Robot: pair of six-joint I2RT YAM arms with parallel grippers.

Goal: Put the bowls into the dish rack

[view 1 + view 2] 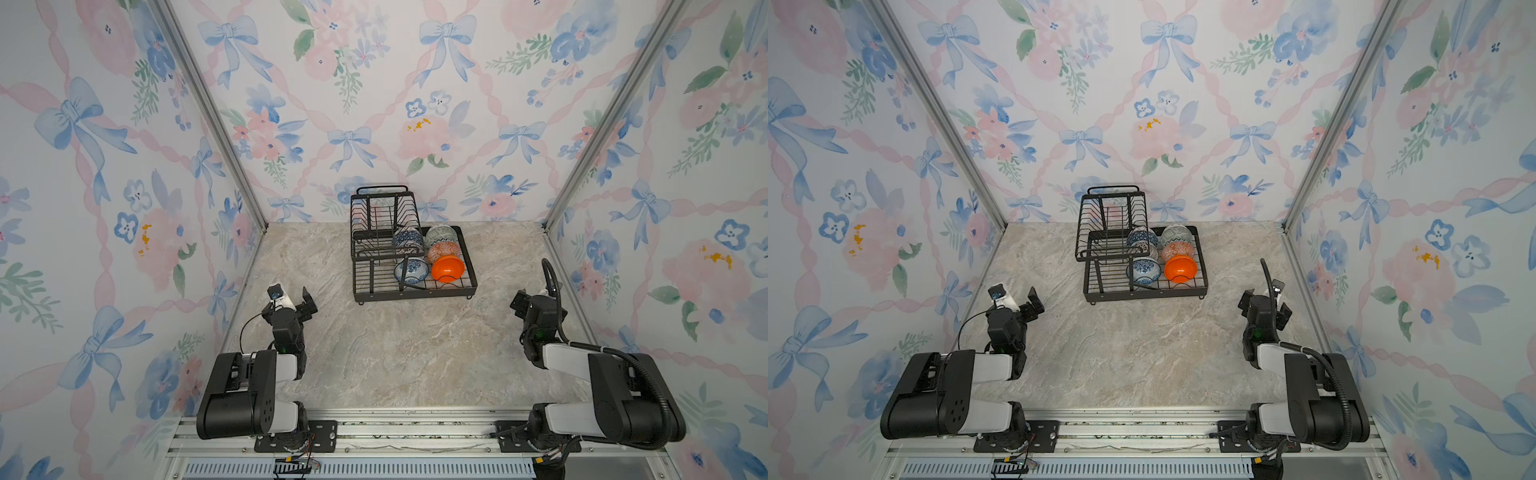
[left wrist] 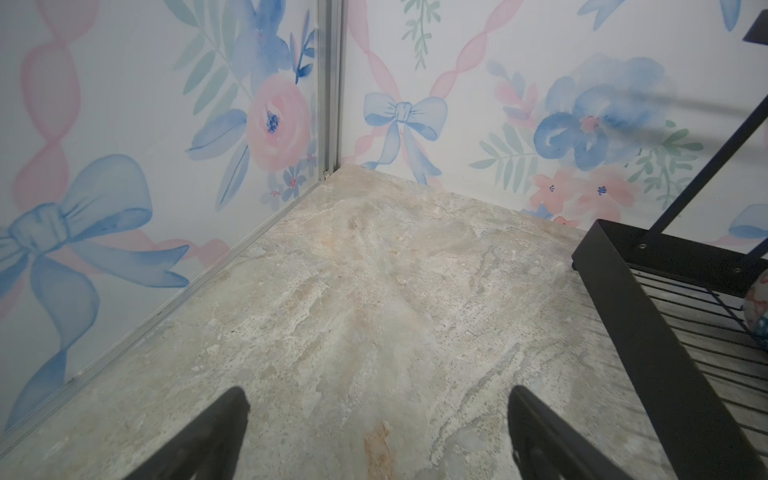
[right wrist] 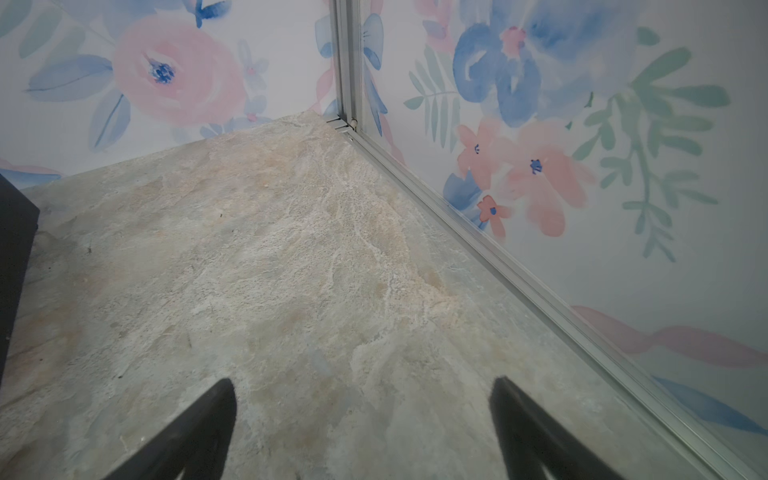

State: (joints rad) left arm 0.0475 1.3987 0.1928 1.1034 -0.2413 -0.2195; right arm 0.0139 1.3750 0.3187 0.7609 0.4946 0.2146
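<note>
The black wire dish rack [image 1: 415, 293] [image 1: 1146, 296] stands at the back middle of the table. Several bowls sit in it in both top views: dark-blue geometric [image 1: 406, 242], blue-white floral [image 1: 411, 271], green-white [image 1: 440, 236], orange-white patterned [image 1: 444, 250] and plain orange [image 1: 447, 269]. My left gripper [image 1: 297, 301] [image 2: 378, 395] hovers open and empty at the front left, away from the rack. My right gripper [image 1: 536, 297] [image 3: 363, 384] is open and empty at the front right. In the left wrist view the rack's rim [image 2: 623, 299] shows beside bare table.
Flowered walls with aluminium corner posts [image 1: 208, 112] [image 1: 606, 120] close in the marble table [image 1: 399, 353] on three sides. A metal rail [image 1: 395, 436] carrying both arm bases runs along the front edge.
</note>
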